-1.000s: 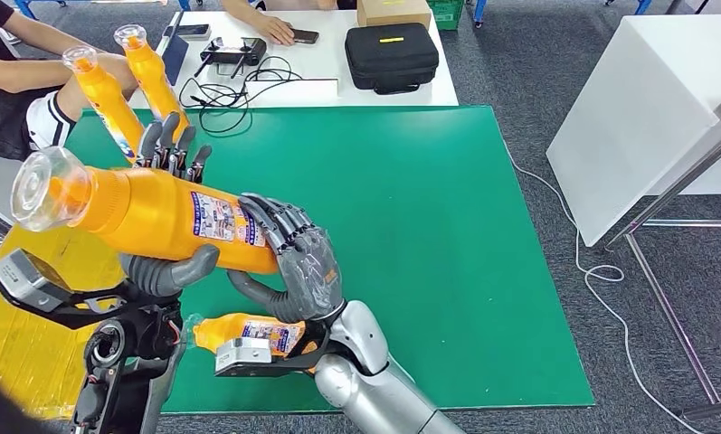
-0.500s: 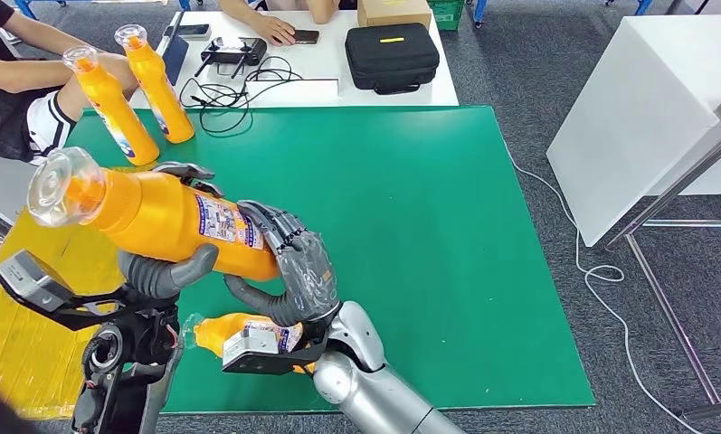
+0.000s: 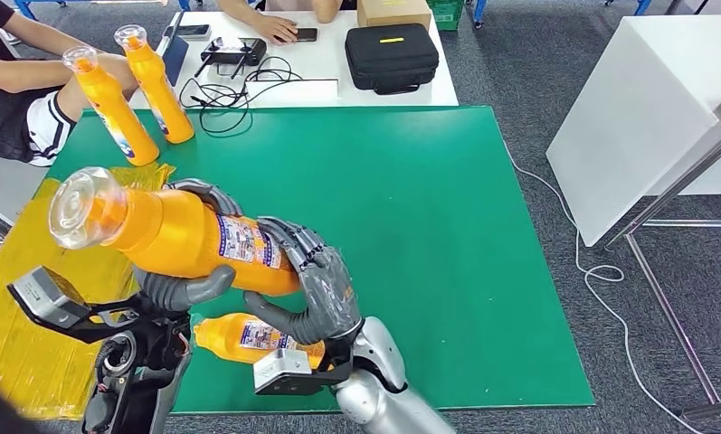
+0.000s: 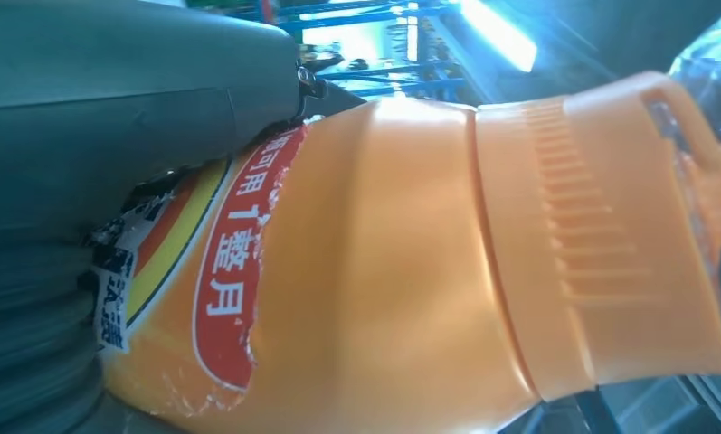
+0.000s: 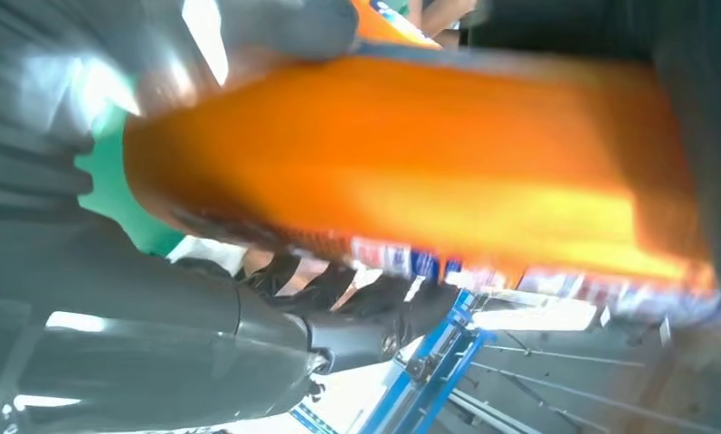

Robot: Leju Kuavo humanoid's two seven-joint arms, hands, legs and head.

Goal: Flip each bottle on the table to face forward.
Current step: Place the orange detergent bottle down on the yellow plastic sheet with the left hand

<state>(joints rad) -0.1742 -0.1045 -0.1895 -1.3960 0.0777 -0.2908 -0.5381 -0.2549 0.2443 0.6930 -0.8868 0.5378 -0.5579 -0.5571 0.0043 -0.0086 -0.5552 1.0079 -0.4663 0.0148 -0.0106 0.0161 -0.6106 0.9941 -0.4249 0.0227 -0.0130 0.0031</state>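
Head view shows both hands, left hand (image 3: 186,280) and right hand (image 3: 313,285), wrapped around a tilted orange bottle (image 3: 171,233) above the green desk (image 3: 429,226) (mid-turn, label up); next, stand it upright facing forward.

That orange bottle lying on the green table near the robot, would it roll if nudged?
Probably: the lying bottle looks round-bodied and rests on its side on the flat green table. Its smooth plastic and glossy label may be slippery. It looks rigid, not floppy.
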